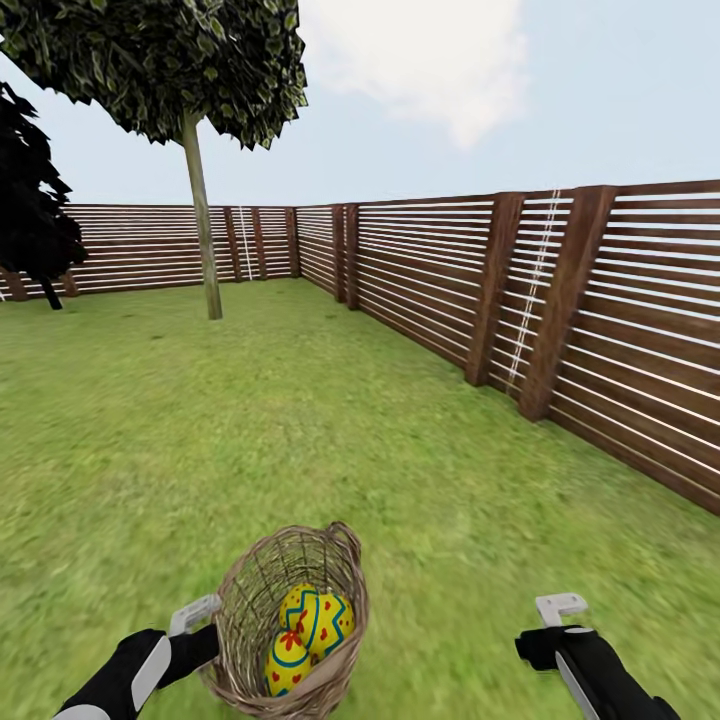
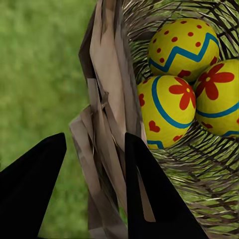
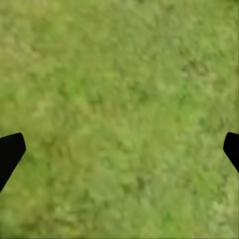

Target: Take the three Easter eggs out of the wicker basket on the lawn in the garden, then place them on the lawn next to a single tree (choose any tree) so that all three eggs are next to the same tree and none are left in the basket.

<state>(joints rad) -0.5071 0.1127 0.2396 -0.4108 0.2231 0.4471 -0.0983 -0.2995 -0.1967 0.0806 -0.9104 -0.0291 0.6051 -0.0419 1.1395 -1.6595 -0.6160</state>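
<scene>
The basket (image 1: pixel 290 625) is held at its rim by the left gripper (image 2: pixel 94 164), jaws pinching the wicker wall, with all three eggs (image 1: pixel 310 625) inside. Right of the basket, the right gripper (image 1: pixel 560 610) hangs over the lawn (image 1: pixel 300 430), jaws spread. Far beyond the basket, the tree (image 1: pixel 200 215) stands near the fence (image 1: pixel 450 270).
</scene>
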